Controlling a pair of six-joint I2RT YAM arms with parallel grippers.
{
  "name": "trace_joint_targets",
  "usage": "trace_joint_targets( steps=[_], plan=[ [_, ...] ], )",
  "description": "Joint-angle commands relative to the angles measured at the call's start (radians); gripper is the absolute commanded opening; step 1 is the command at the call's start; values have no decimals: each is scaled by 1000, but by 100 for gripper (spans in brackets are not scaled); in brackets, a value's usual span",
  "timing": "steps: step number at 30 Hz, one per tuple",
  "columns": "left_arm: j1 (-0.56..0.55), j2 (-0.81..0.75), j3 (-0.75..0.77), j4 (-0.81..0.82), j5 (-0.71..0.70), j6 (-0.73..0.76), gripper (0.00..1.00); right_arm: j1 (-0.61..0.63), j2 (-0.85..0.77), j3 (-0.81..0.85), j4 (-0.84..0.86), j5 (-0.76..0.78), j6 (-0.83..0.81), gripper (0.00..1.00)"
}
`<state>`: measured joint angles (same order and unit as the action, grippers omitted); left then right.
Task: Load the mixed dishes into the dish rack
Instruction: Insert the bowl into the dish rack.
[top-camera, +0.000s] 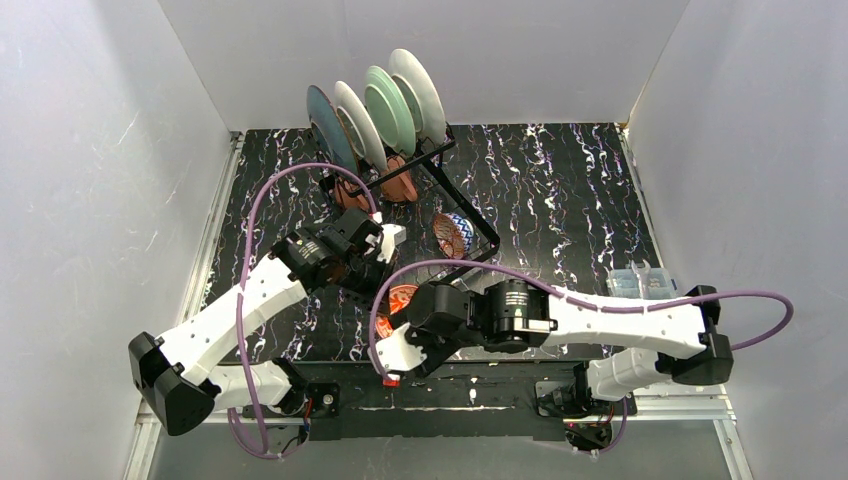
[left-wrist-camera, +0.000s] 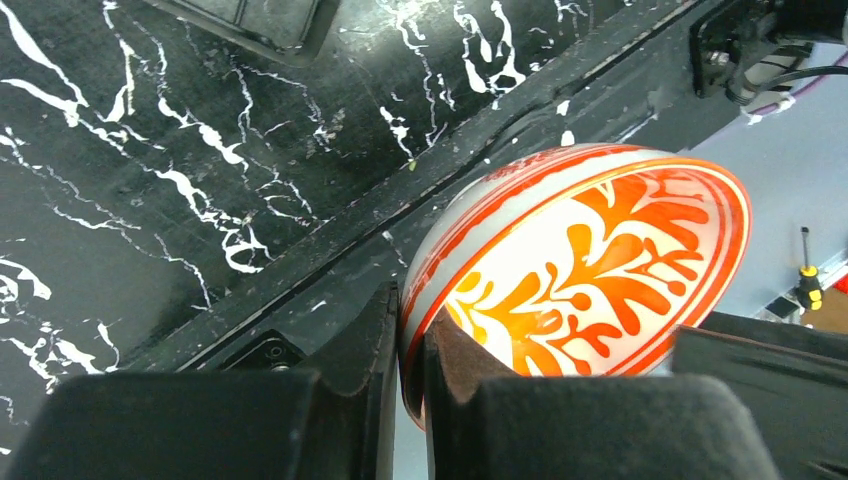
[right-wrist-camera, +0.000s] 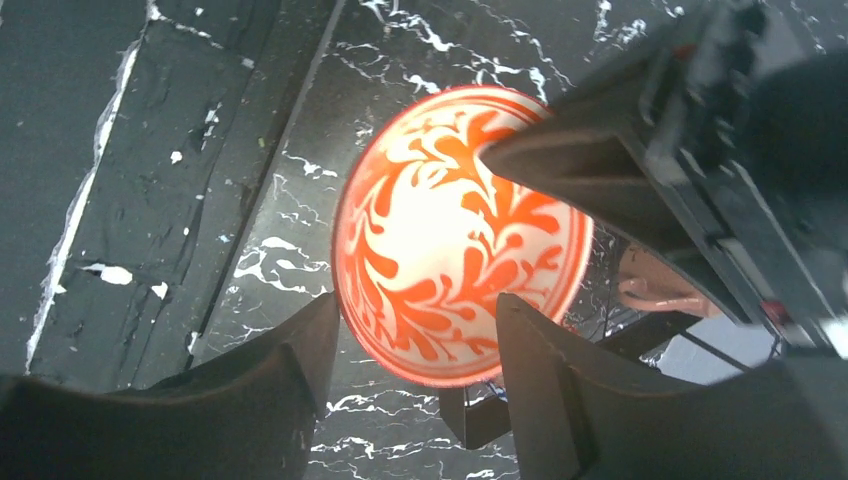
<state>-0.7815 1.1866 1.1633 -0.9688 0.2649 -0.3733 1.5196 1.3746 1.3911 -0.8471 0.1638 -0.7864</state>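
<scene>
Evidently mid-handover, above the near part of the black, white-veined marble-look desk (top-camera: 560, 200). Gripping the small round white ceramic bowl with the orange-red leaf pattern (left-wrist-camera: 600, 270) by its rim with the left fingers (left-wrist-camera: 365, 350), pinched narrow, one inside the wall and one outside. Flanking the same bowl with the right fingers (right-wrist-camera: 535, 380), spread wide and apparently touching nothing. Bowl tilted on edge between the two arms, seemingly lifted, just short of the large black wire dish rack (top-camera: 478, 212).

Already racked: four large round plates (top-camera: 388, 105) in blue-grey, white and pale green, upright in the far slots. Also two terracotta mugs (top-camera: 402, 182) at the foot of the plates, and a second small patterned bowl (top-camera: 452, 235) on its side towards the rack's near end. Probably the last dish to load, then.

Next, by judgement: drawing the right fingers clear, then carrying the bowl over the near rail and setting it on free grid beside the other bowl, well away from the mugs. Some risk of slipping in so thin a rim pinch if swung quickly.

Hard to make out from above: the grip itself, buried under both wrists. Cut off in the left wrist view: the bowl's lower edge. No telling of any contact between bowl and desk underneath.
</scene>
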Motion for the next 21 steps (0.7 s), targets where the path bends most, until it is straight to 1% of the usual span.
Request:
trace_joint_targets(
  steps=[1,5,8,11,15,19,21],
  plan=[
    [-9,-17,-22,-23,-76,17,0,-22,-87,8,155,100,98,69],
    [-10,-17,-23,-15,-123,17,0,-58,-117,2,197,130,168,77],
    [-9,-28,-26,-13,-158,17,0,-115,-136,-2,254,206,286,85],
    [-7,-40,-29,-10,-176,22,0,-209,-140,13,252,198,384,85],
    [10,-60,-38,-4,-176,27,0,-312,-141,27,237,138,511,88],
    [46,-82,-48,13,-118,43,0,-420,-108,64,179,101,615,89],
    [67,-90,-53,21,-92,47,0,-464,-99,55,171,89,653,90]
  ],
)
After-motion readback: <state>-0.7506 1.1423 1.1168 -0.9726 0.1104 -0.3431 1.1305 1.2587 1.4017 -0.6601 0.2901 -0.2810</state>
